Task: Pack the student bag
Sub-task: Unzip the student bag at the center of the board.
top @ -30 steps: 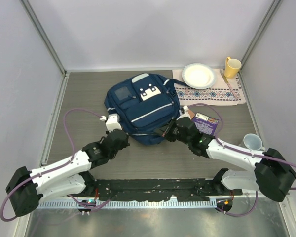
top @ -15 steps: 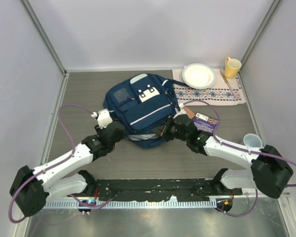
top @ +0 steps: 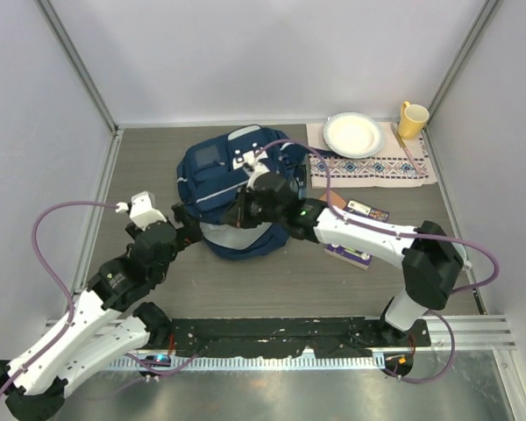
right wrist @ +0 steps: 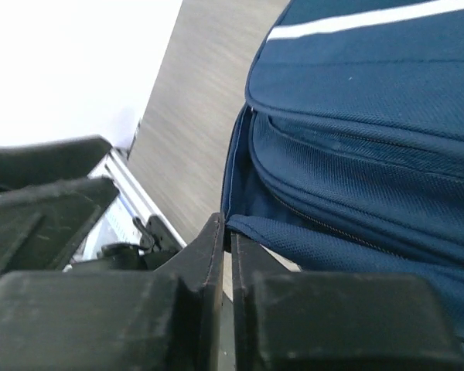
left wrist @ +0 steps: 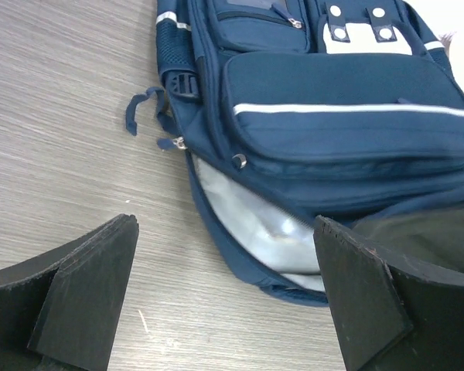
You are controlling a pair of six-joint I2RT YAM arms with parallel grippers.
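Grey wood-grain table (top: 140, 175) runs between pale walls. The student bag (top: 219, 175) lies at its middle toward the back, front pockets up, with its mouth turned to the arms.

The right hand (right wrist: 226, 224) is closed, and its tips appear to pinch the navy edge of the mouth. That lifts the upper panel, so the light grey lining (left wrist: 247, 224) shows as a narrow crescent. The left hand (left wrist: 224, 255) is spread wide just before the bag's near left corner, touching nothing.

The step looks like opening the mouth far enough to load. To do it well, the right hand should pull up and slightly away from the arms, keeping the pinch on the hem rather than the zip. The left hand would do best to press or grip the lower lip, so the whole bag does not slide or rise with the pull.

A purple packet (top: 366, 210) waits beside the right arm. The plate (top: 353, 134) and yellow mug (top: 412, 118) sit farther back, at the embroidered cloth (top: 368, 165).
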